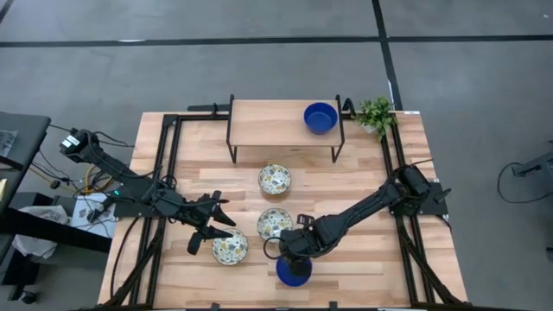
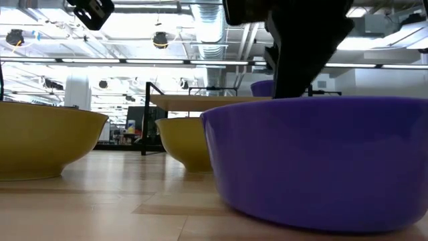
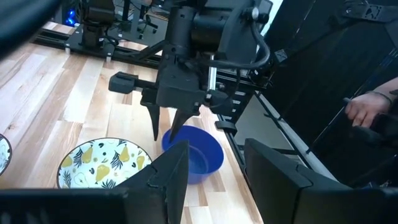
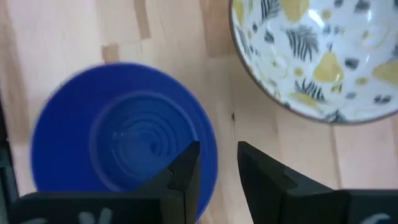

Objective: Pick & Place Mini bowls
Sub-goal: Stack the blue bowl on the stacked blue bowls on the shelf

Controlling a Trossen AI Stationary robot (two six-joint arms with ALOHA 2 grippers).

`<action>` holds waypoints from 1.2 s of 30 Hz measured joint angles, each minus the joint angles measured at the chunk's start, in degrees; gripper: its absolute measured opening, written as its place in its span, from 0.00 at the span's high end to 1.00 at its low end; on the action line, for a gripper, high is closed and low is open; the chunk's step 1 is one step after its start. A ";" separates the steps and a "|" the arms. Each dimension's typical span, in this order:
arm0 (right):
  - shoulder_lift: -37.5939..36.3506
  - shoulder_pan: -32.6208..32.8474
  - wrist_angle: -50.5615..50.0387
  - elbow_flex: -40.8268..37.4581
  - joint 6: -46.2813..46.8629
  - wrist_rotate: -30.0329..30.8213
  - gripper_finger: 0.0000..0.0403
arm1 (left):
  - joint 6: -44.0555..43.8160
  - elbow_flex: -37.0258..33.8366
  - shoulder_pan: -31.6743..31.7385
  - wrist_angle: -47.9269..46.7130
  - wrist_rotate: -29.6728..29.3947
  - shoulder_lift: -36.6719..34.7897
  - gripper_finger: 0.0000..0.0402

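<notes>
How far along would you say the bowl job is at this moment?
Not done yet: one blue bowl sits on the raised shelf. In hand: the right gripper hangs open at the rim of the blue bowl at the front edge, one finger inside. Left: three patterned bowls on the table; the left gripper is open beside the nearest.

Industrial lab: exposed ceiling ducts point(image 2: 214, 27), grey concrete floor point(image 1: 259, 69), framed wooden workbench point(image 1: 199, 147).
</notes>
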 joint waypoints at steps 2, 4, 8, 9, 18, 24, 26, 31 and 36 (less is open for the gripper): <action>0.00 0.27 0.25 -0.17 0.53 -1.14 0.76 | -0.04 0.00 -0.02 0.02 0.00 0.00 0.62; 0.00 0.36 0.50 -0.30 0.58 -1.18 0.76 | -0.07 0.00 -0.01 0.15 0.00 0.00 0.62; 0.00 0.42 0.58 -0.35 0.54 -1.35 0.76 | -0.15 0.00 0.00 0.39 0.00 0.00 0.62; 0.00 0.42 0.64 -0.42 0.34 -1.39 0.76 | -0.17 0.00 -0.01 0.45 0.00 0.00 0.62; -0.02 0.42 3.77 -3.74 1.08 -1.95 0.76 | -0.20 0.00 0.00 0.70 0.00 0.00 0.62; -0.02 0.40 4.19 -3.80 2.07 -1.39 0.76 | -0.20 0.00 -0.02 0.90 0.00 0.00 0.62; -0.02 0.40 4.23 -3.80 2.08 -1.33 0.77 | -0.19 0.00 -0.01 0.87 0.00 0.00 0.62; -0.02 0.36 4.19 -3.80 2.07 -1.19 0.83 | -0.19 0.00 -0.01 0.89 0.00 0.00 0.62; -0.02 0.29 4.16 -3.80 2.10 -1.39 0.97 | -0.17 0.00 -0.02 0.87 0.00 0.00 0.62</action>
